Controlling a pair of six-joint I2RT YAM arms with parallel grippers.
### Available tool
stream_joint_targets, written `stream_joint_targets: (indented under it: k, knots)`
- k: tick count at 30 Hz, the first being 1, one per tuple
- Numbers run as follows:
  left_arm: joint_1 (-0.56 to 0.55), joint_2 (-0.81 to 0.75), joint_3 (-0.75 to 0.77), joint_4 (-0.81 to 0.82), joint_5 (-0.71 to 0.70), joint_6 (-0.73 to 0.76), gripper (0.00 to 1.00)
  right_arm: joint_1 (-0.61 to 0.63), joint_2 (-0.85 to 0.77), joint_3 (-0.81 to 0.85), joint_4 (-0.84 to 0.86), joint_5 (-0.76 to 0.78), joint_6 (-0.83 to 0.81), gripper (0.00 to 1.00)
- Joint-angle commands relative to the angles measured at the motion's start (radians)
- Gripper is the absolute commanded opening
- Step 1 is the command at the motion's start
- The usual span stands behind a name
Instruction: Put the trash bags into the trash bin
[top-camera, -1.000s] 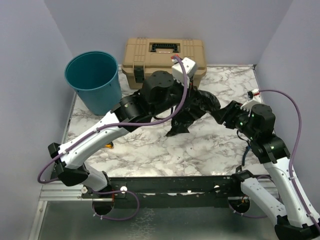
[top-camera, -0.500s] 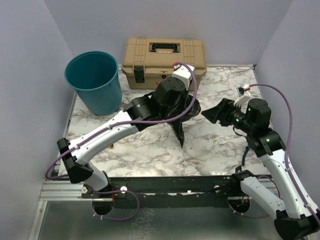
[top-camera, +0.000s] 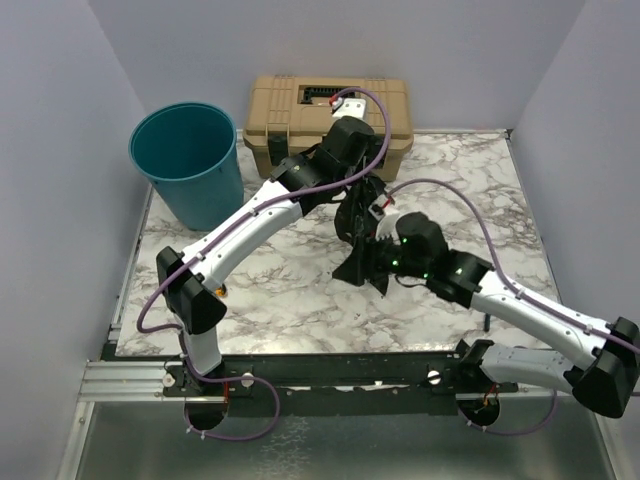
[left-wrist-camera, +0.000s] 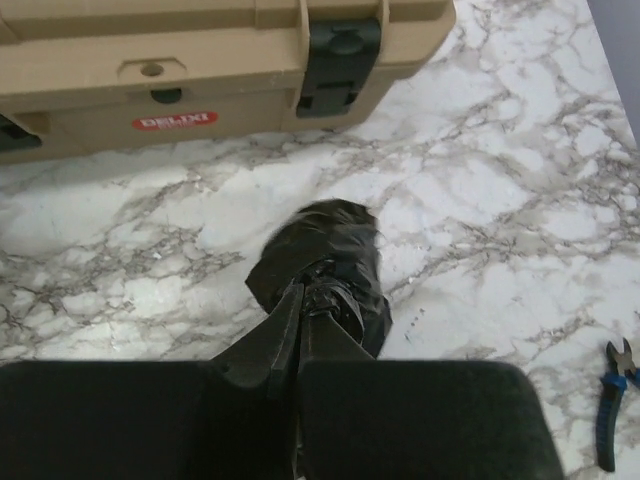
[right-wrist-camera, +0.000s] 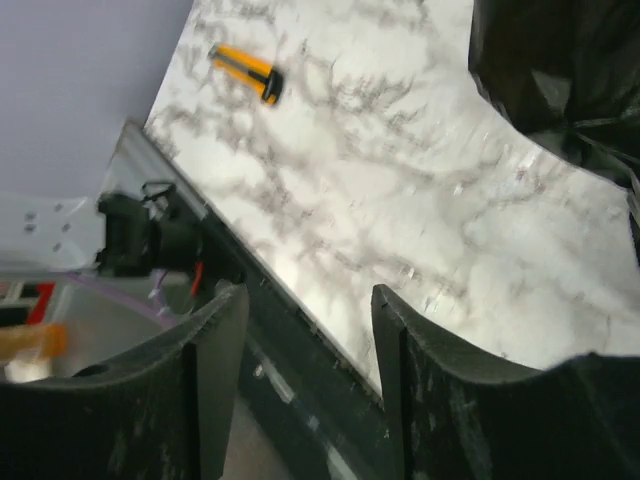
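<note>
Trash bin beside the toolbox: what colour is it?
The trash bin is plain teal-blue, inside and out; the top external view shows it best.

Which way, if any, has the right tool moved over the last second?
Yes. The right tool swung left, away from the right wall, to in front of the tan toolbox.

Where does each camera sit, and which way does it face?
Top external: above and behind the bases, looking down on table, trash bin, toolbox; both arms show.
Left wrist: looks down past the shut left hand at the trash bag it grips, toolbox beyond.
Right wrist: faces the table's near edge; open right hand in view.
Both wrist views share the trash bag.
</note>
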Motion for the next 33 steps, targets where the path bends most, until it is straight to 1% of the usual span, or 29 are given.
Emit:
stream_joint_targets:
  k: [1,4,5,6,7,8,10,13,15,17,20,22,25,26,28,30,33]
  knots:
    - [-0.010,-0.011,0.025,-0.042,0.087,-0.070,0.00,0.077,0.025,-0.126,0.336,0.329,0.006,0.55]
    - [-0.009,-0.027,0.010,-0.042,0.095,-0.085,0.00,0.089,0.091,-0.183,0.461,0.462,0.019,0.54]
    - [-0.008,-0.034,0.004,-0.042,0.095,-0.088,0.00,0.089,0.108,-0.211,0.497,0.550,0.047,0.52]
    - [-0.005,-0.043,-0.005,-0.041,0.093,-0.093,0.00,0.085,0.124,-0.240,0.517,0.639,0.078,0.51]
    - [-0.003,-0.055,-0.015,-0.041,0.093,-0.096,0.00,0.061,0.135,-0.255,0.509,0.686,0.105,0.52]
    - [0.001,-0.068,-0.027,-0.042,0.092,-0.099,0.00,0.021,0.139,-0.264,0.495,0.684,0.120,0.52]
    - [0.011,-0.093,-0.062,-0.041,0.096,-0.103,0.00,-0.122,0.113,-0.282,0.485,0.605,0.132,0.52]
    - [0.024,-0.132,-0.131,-0.041,0.093,-0.105,0.00,-0.260,0.020,-0.271,0.472,0.536,0.071,0.53]
    - [0.035,-0.154,-0.172,-0.040,0.106,-0.114,0.00,-0.342,0.009,-0.210,0.428,0.461,0.013,0.56]
    - [0.041,-0.174,-0.213,-0.027,0.126,-0.120,0.00,-0.408,0.043,-0.114,0.340,0.350,-0.025,0.56]
    - [0.045,-0.194,-0.265,-0.020,0.158,-0.119,0.00,-0.422,0.087,-0.012,0.244,0.256,-0.081,0.57]
    - [0.056,-0.203,-0.309,-0.014,0.183,-0.128,0.00,-0.422,0.097,0.027,0.179,0.176,-0.077,0.57]
    - [0.086,-0.225,-0.393,0.034,0.266,-0.151,0.00,-0.422,0.056,-0.012,0.201,0.061,-0.008,0.57]
    - [0.097,-0.232,-0.418,0.047,0.291,-0.166,0.00,-0.421,0.034,-0.035,0.199,0.047,0.016,0.57]
    - [0.119,-0.247,-0.467,0.071,0.321,-0.181,0.00,-0.420,-0.025,-0.093,0.197,0.032,0.016,0.62]
    - [0.141,-0.266,-0.523,0.101,0.355,-0.196,0.00,-0.421,-0.089,-0.126,0.145,0.076,0.011,0.67]
    - [0.169,-0.296,-0.608,0.148,0.407,-0.219,0.00,-0.421,-0.164,-0.151,0.058,0.101,-0.075,0.74]
